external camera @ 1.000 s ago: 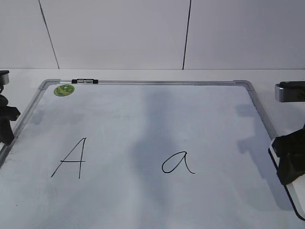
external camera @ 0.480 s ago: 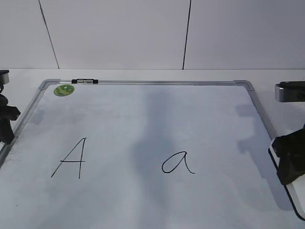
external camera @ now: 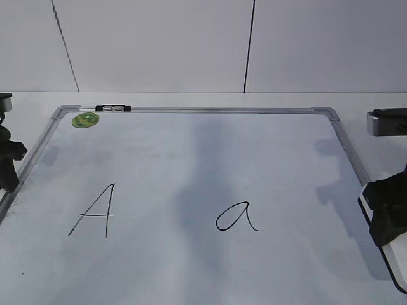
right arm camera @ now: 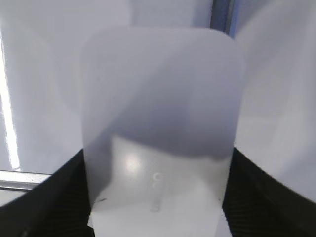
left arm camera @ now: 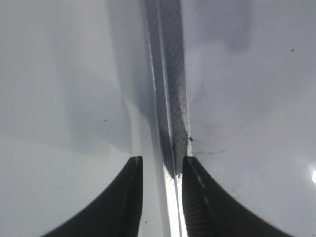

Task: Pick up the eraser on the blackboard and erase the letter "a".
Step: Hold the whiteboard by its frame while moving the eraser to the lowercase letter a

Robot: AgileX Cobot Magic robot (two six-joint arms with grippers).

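The blackboard (external camera: 191, 149) is a white dry-erase board with a grey frame, lying flat. The letter "a" (external camera: 236, 217) is handwritten at its centre right. The eraser (external camera: 394, 262) lies at the board's right edge, white with a black underside edge. In the right wrist view the eraser (right arm camera: 158, 98) fills the space between my right gripper's fingers (right arm camera: 158, 153), which press on its two long sides. My right gripper (external camera: 386, 216) sits low over it. My left gripper (external camera: 7, 168) is open and empty and straddles the board's left frame (left arm camera: 170, 98).
A capital "A" (external camera: 95, 213) is drawn at the board's left. A round green sticker (external camera: 85, 119) and a small black-and-silver clip (external camera: 112, 108) sit at the far left corner. A white wall with dark seams stands behind the table.
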